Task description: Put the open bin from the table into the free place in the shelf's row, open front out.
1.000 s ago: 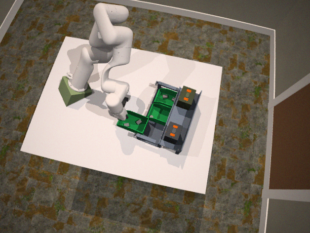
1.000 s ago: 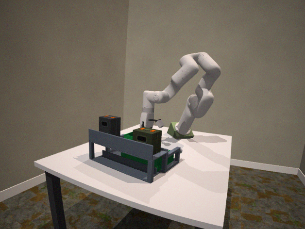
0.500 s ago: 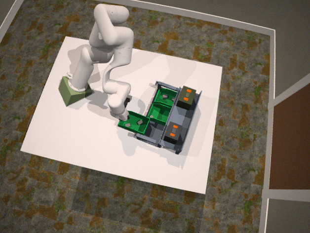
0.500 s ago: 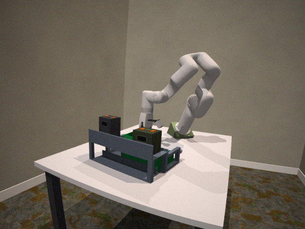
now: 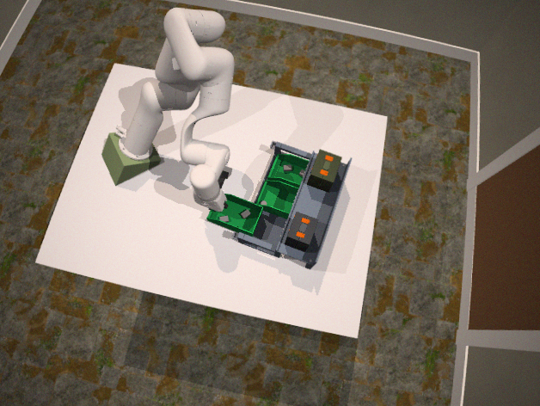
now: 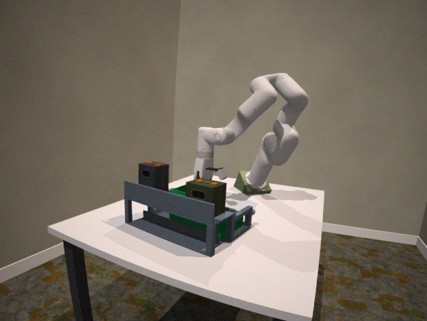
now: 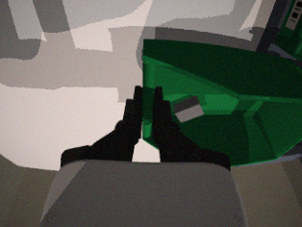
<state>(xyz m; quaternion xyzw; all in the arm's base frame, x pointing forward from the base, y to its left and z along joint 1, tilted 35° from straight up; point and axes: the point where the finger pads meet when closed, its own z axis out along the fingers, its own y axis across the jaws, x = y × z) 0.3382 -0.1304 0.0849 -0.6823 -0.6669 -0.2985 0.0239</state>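
We have the hand [image 7: 146,113] pinched shut on the near wall of the green bin [image 5: 236,218], which hangs partly over the shelf's [image 5: 279,250] front lip at the free slot. Next we judge: push it in level, under the board, then release.
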